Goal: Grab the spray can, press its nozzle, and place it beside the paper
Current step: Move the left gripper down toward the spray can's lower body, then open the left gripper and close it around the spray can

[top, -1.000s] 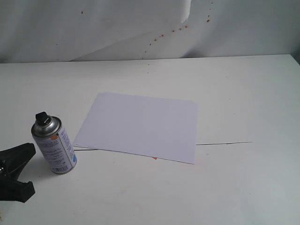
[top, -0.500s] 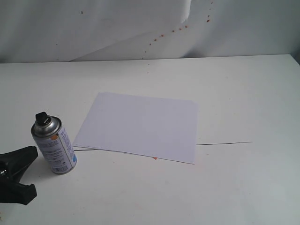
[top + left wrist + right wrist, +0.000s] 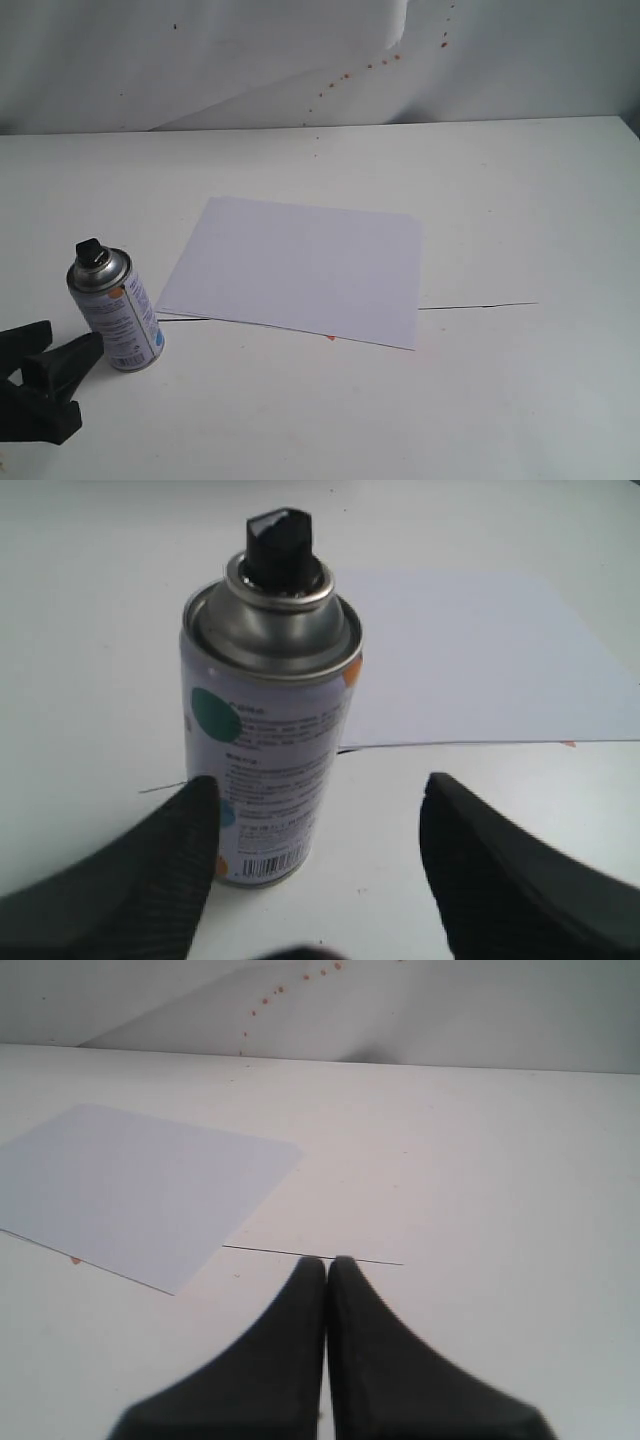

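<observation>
The spray can (image 3: 116, 312) stands upright on the white table, left of the paper (image 3: 300, 268), with its black nozzle (image 3: 90, 250) on top. My left gripper (image 3: 88, 384) is open low at the can's near left, and one finger tip sits close to the can's base. In the left wrist view the spray can (image 3: 270, 720) and nozzle (image 3: 280, 538) stand just beyond the open left gripper (image 3: 320, 785), off toward one finger (image 3: 150, 870). The right gripper (image 3: 327, 1262) is shut on nothing, with the paper (image 3: 140, 1190) ahead to one side. It is out of the exterior view.
A thin dark line (image 3: 480, 304) runs across the table from the paper's right edge. A small orange mark (image 3: 330, 338) lies at the paper's front edge. The white backdrop (image 3: 300, 60) with orange specks rises behind the table.
The left gripper has opened and moved down a little. The can and the paper have stayed in place.
</observation>
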Tool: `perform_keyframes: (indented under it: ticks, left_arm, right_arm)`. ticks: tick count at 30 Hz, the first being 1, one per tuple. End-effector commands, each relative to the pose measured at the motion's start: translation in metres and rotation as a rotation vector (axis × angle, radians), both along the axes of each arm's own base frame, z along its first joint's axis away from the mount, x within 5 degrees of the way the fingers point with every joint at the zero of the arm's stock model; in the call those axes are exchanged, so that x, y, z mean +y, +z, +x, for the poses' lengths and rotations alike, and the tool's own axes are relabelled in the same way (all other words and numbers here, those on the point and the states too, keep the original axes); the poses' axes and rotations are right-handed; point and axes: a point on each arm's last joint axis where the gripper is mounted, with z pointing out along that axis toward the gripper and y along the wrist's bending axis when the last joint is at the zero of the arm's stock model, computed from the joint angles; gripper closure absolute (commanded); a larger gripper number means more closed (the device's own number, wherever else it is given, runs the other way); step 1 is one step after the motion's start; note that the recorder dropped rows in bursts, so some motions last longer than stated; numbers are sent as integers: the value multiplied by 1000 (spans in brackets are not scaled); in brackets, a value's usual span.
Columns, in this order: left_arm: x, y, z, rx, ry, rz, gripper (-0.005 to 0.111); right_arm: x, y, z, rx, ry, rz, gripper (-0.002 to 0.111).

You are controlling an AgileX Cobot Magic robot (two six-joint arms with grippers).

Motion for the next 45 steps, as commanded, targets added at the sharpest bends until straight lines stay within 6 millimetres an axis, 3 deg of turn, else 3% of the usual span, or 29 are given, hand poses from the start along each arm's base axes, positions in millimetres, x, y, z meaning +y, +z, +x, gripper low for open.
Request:
perform_keyframes:
  ticks: [1,10,20,45]
  left_arm:
    - [-1,-8,1,51,0,-11,49]
    - [-5,-11,7,18,-36,-23,48]
    - [-6,-17,7,61,-28,-33,13]
    - [-4,-12,11,-13,-13,-30,12]
  right_arm:
    - [0,-1,0,-3,4,-8,108]
    - [0,-1,0,-3,4,-8,108]
    - [0,-1,0,-3,4,-8,108]
    - [0,-1,0,-3,4,-8,108]
